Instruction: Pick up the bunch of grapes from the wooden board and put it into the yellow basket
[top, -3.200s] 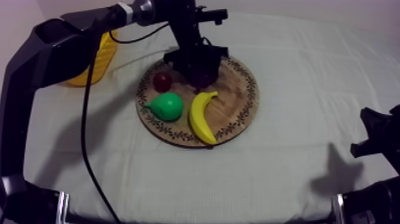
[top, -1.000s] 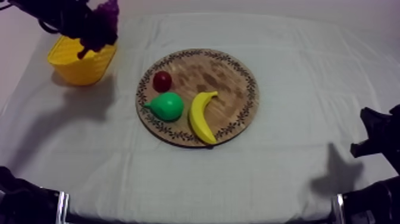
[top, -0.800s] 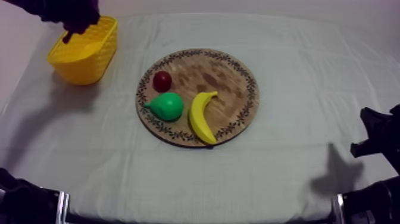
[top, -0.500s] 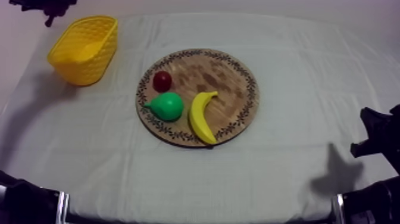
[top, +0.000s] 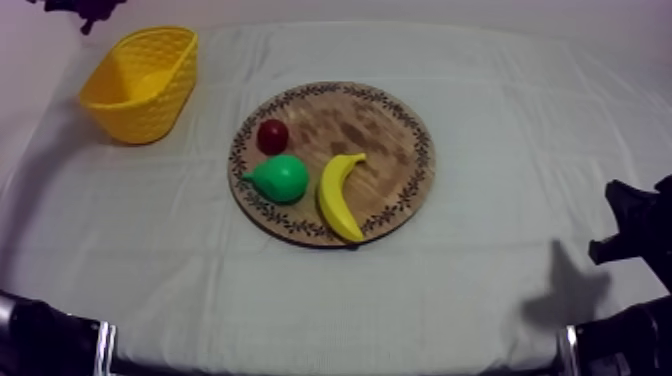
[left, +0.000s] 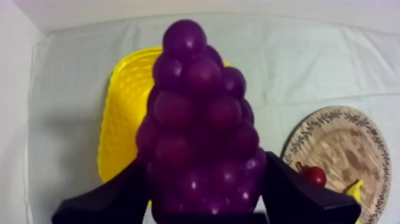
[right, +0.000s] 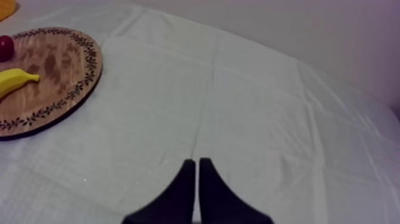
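Note:
The purple bunch of grapes (left: 199, 131) hangs high in the air, with my left gripper (left: 202, 205) shut on it, a black finger (left: 113, 199) on each side. The yellow basket (left: 126, 113) lies below and behind the grapes. In the top view the left gripper (top: 85, 8) sits at the frame's far upper-left edge, past the yellow basket (top: 140, 85), whose inside shows bare. The wooden board (top: 390, 130) holds no grapes. My right gripper (right: 197, 179) is shut on nothing, low over the cloth at the right (top: 630, 235).
On the board lie a small red fruit (top: 273, 135), a green pear (top: 282, 178) and a banana (top: 338, 195). The right wrist view shows the board (right: 53, 65) with the banana (right: 15, 79) well off from the right gripper, across bare cloth.
My left gripper lifted the grapes off the board, carried them over the basket, then drifted up and away to the far left corner, still holding them. The right arm has not moved.

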